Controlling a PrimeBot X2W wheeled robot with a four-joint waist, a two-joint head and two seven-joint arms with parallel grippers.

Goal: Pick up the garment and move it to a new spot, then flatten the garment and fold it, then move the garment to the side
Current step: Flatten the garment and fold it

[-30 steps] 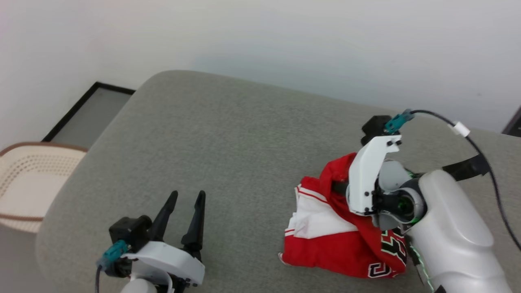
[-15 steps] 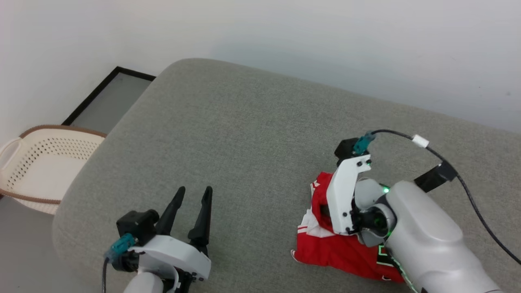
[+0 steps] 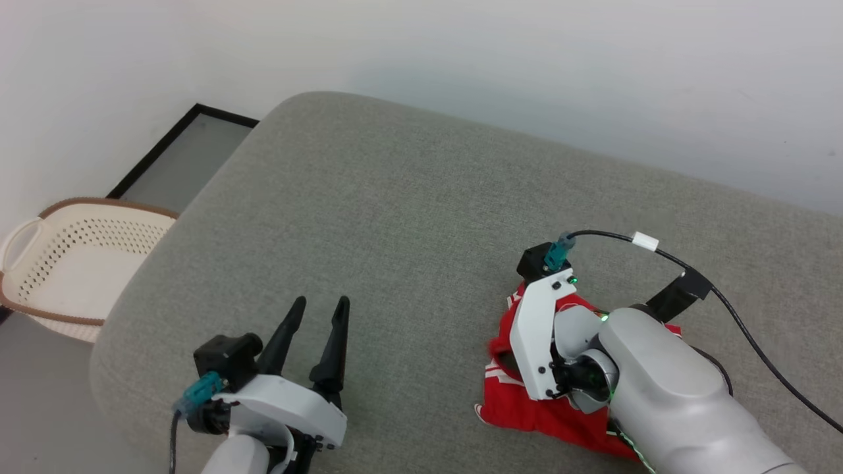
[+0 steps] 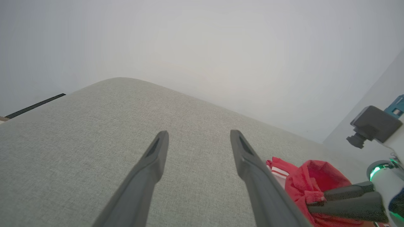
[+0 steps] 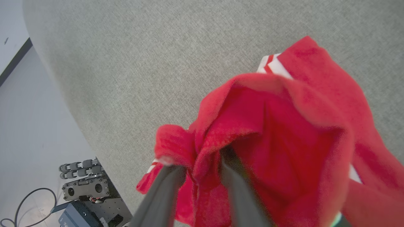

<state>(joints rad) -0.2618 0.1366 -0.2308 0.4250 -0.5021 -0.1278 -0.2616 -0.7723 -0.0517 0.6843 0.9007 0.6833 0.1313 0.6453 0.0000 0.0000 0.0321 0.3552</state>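
A grey woven cushion (image 3: 395,217) (rounded at its far-left corner) carries 1 thing: the garment (image 3: 523,415), a crumpled red heap with white striped trim, lying toward its right side.

Wide-spread left claw (image 3: 321,301) over grey cushion (image 3: 395,217), crumpled red garment (image 3: 527,416) under the right arm's white wrist (image 3: 533,329).

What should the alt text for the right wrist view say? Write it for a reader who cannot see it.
A crumpled red jersey with red-and-white striped trim bunches around the two dark fingertips of the right gripper, over a grey upholstered surface; whether they grip it is unclear. At lower left, pale floor with dark equipment and a cable.
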